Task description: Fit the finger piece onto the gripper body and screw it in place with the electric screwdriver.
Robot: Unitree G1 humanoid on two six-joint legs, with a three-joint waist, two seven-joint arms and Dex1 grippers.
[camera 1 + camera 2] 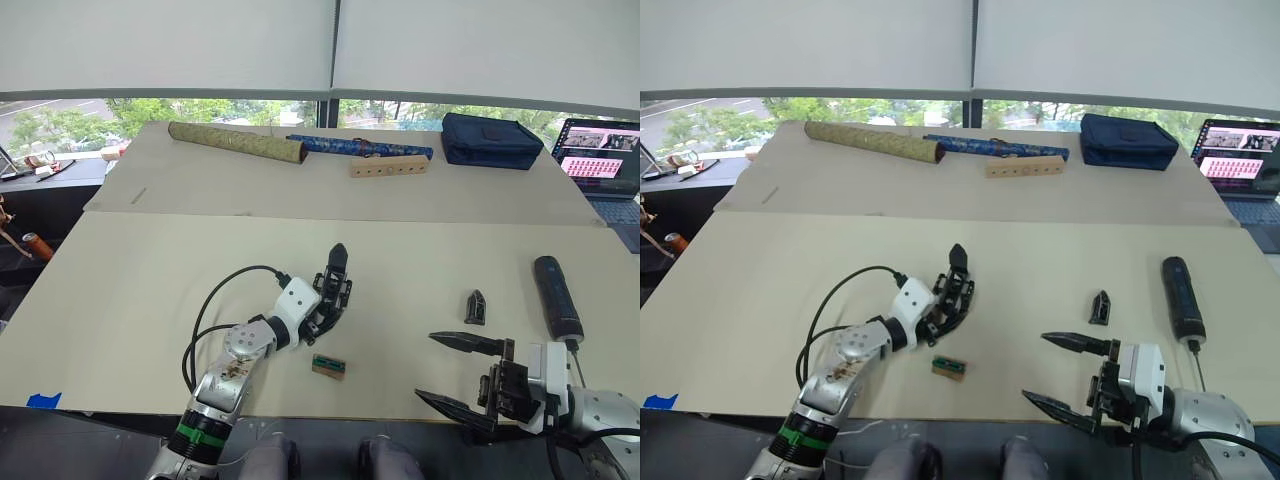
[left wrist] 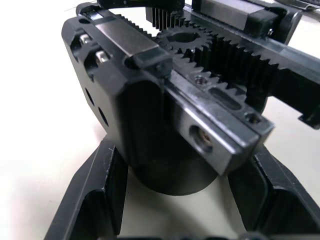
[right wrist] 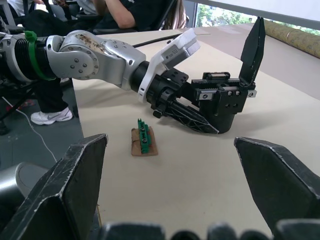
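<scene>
My left gripper clamps the gripper body mid-bench; the left wrist view shows its rack teeth and screw holes, which the head views can't resolve. The finger piece lies loose just ahead of my wide-open right gripper, with the electric screwdriver beyond. Pinched off-centre, I reckon that wedge could squirt away.
</scene>
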